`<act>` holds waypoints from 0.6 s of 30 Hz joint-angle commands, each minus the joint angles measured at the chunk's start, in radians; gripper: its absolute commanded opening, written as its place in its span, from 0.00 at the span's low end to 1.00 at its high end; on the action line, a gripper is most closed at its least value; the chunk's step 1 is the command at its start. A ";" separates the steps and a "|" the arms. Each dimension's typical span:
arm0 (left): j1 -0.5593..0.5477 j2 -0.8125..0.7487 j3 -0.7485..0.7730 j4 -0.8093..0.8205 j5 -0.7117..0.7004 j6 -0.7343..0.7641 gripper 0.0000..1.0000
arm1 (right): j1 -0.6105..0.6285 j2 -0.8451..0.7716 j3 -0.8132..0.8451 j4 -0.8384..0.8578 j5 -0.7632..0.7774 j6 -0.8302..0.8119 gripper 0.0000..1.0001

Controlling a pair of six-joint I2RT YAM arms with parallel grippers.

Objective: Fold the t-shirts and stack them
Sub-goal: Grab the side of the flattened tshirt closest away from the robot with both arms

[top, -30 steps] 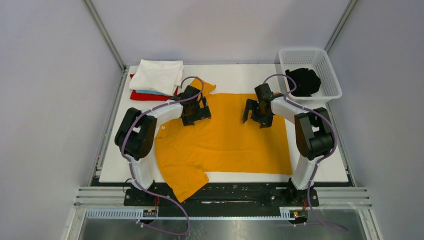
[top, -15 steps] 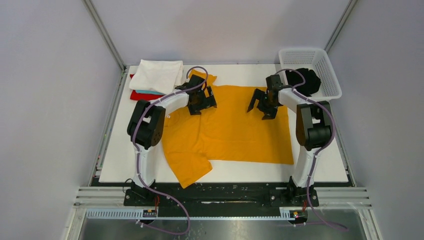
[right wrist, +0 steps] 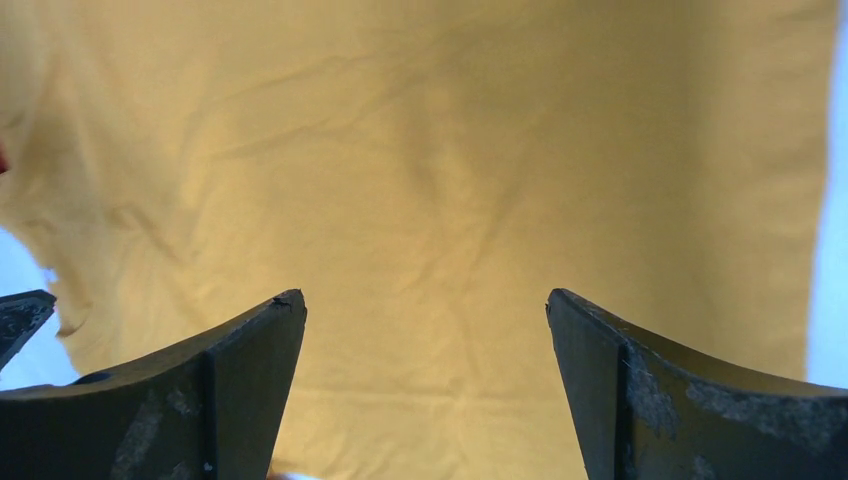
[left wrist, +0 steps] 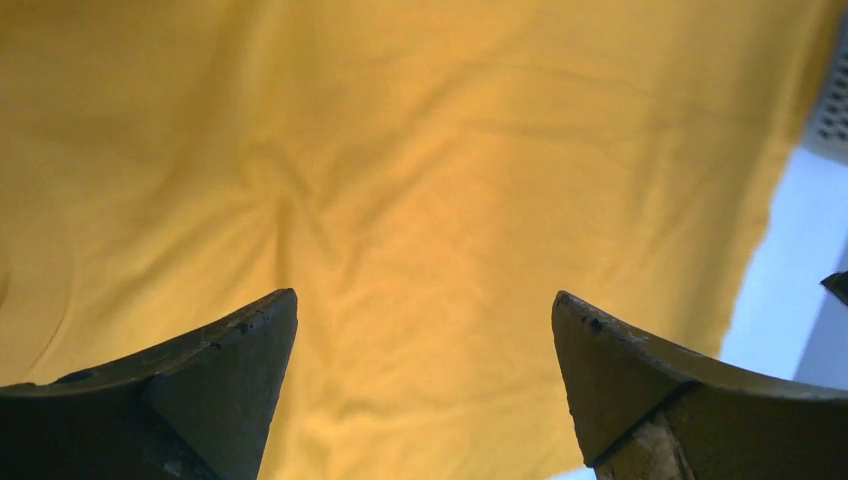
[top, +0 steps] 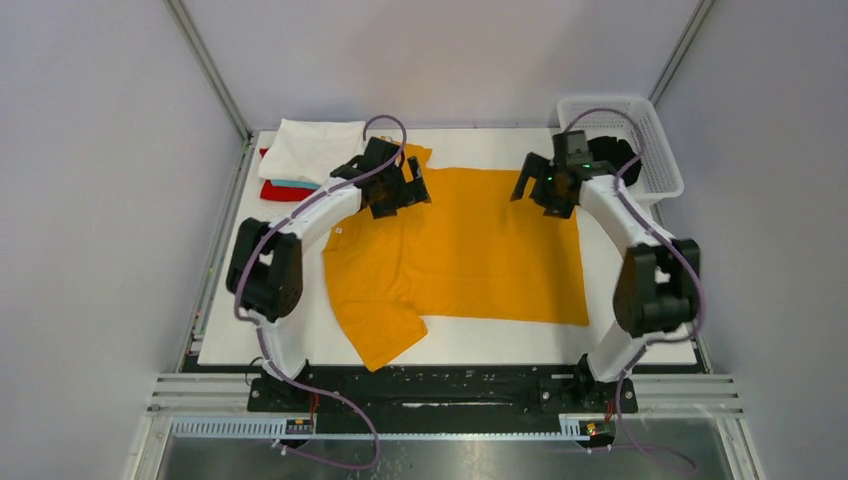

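A mustard-yellow t-shirt [top: 470, 250] lies spread on the white table, one sleeve hanging toward the near edge, the other sleeve at the far left by the stack. It fills the left wrist view [left wrist: 430, 170] and the right wrist view [right wrist: 450, 170]. My left gripper [top: 400, 190] is open and empty over the shirt's far left part. My right gripper [top: 545, 190] is open and empty over the shirt's far right corner. A stack of folded shirts, white [top: 315, 150] on light-blue on red [top: 285, 190], sits at the far left. A black shirt [top: 612, 158] lies in the basket.
A white plastic lattice basket [top: 655, 150] stands at the far right corner. The white table [top: 640, 320] shows bare along the right and near edges. Grey walls and metal frame posts enclose the table.
Both arms have reached farther back over the shirt, grippers staying open. The shirt has shifted away from the near edge, its far edge now nearer the back.
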 commanded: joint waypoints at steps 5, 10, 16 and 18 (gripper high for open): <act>-0.102 -0.518 -0.330 -0.014 -0.145 0.048 0.99 | 0.000 -0.571 -0.346 0.076 0.196 -0.060 0.99; -0.214 -0.719 -0.513 -0.180 -0.266 0.004 0.99 | -0.004 -0.692 -0.465 0.108 0.258 -0.046 0.99; -0.450 -0.922 -0.726 -0.420 -0.342 -0.221 0.99 | -0.006 -0.702 -0.479 0.107 0.275 -0.051 1.00; -0.562 -0.968 -0.779 -0.495 -0.365 -0.344 0.99 | -0.005 -0.690 -0.478 0.102 0.276 -0.052 1.00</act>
